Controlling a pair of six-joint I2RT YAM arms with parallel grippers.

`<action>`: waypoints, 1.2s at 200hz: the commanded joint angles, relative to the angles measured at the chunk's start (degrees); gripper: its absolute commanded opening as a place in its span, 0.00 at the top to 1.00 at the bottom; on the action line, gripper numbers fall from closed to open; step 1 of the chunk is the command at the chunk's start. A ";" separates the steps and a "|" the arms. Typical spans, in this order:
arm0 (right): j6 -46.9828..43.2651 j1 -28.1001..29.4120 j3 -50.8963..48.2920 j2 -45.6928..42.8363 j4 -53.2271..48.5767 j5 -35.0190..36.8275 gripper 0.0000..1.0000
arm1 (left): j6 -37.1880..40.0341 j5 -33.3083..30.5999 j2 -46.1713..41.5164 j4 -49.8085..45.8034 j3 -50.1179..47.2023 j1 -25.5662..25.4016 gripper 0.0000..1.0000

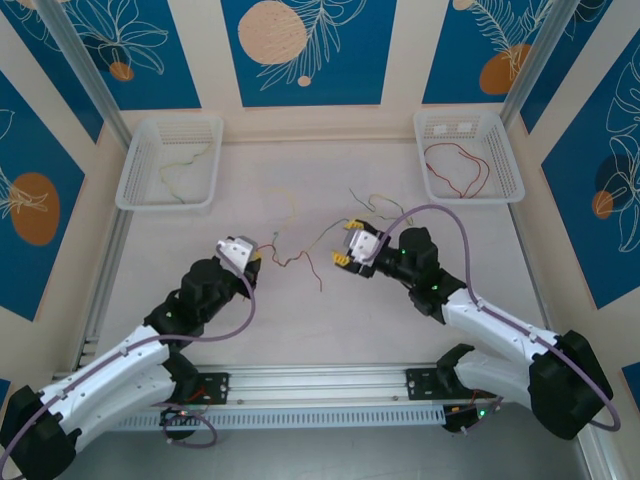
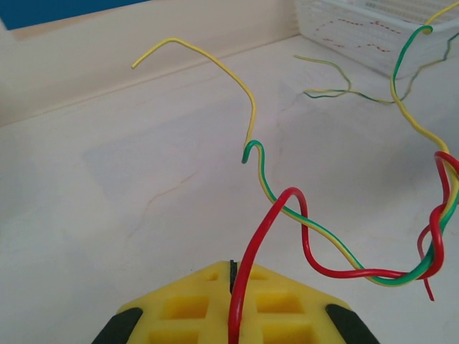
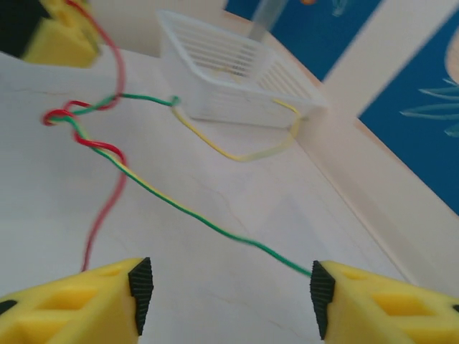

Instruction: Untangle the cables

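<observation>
Knot (image 3: 75,132) of red cable (image 2: 251,251) and green-yellow cable (image 3: 193,215) stretches left-right at mid-table (image 1: 400,320) between both claws. Left gripper (image 2: 232,287) clamps the red end. Right gripper (image 3: 229,294) gapes, with the green-yellow strand running to one pad.

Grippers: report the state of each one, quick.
Left gripper: shut on the red cable.
Right gripper: open, with the green cable lying loose between its fingers.
</observation>
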 commanded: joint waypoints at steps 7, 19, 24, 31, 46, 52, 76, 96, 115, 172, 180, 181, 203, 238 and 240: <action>-12.99 4.07 3.53 4.51 -3.50 1.50 0.35 | 1.72 5.44 0.08 1.93 2.69 0.40 1.00; -17.12 4.85 4.80 7.45 -2.79 2.92 0.34 | 2.16 5.95 0.08 2.02 2.78 0.48 1.00; -18.31 4.79 5.34 8.39 -2.47 3.06 0.34 | 2.21 6.00 0.04 2.08 2.79 0.48 1.00; -19.62 4.41 6.43 9.83 -2.74 2.55 0.34 | 2.26 6.20 0.09 2.19 2.75 0.40 1.00; -23.19 4.07 9.46 13.03 -3.66 3.27 0.34 | 2.13 7.07 0.08 2.28 2.83 0.47 1.00; -24.36 4.07 10.63 14.12 -3.76 3.94 0.34 | 2.09 7.49 0.08 2.36 2.80 0.42 1.00; -25.87 3.48 14.56 17.24 -4.64 2.00 0.38 | 1.79 8.15 0.00 1.93 2.83 0.46 1.00; -27.11 3.64 16.41 20.02 -4.22 1.36 0.51 | 1.39 8.11 -0.65 2.34 2.23 0.42 1.00; -27.78 4.07 17.75 21.83 -4.85 2.74 0.90 | 1.11 7.17 -1.56 2.37 1.75 0.40 1.00; -17.47 2.35 13.31 16.41 -2.43 2.28 1.00 | 0.16 -8.28 -2.82 2.12 0.03 0.45 1.00; -15.08 1.46 11.69 14.57 -1.44 0.95 1.00 | -0.12 -11.42 -2.82 2.35 -0.11 0.53 1.00; -14.76 1.31 11.50 14.34 -1.37 0.77 1.00 | -0.18 -11.72 -2.82 2.36 -0.11 0.55 1.00; -7.12 -2.77 7.41 10.06 1.76 -0.89 1.00 | -1.36 -16.68 -2.91 2.69 -0.28 1.78 1.00; -2.04 -7.44 2.59 4.21 4.06 -1.24 1.00 | -4.01 -16.64 -2.56 1.83 -0.37 4.82 1.00; -1.83 -7.69 2.34 3.99 4.17 -1.24 1.00 | -4.13 -16.65 -2.58 1.77 -0.41 4.93 1.00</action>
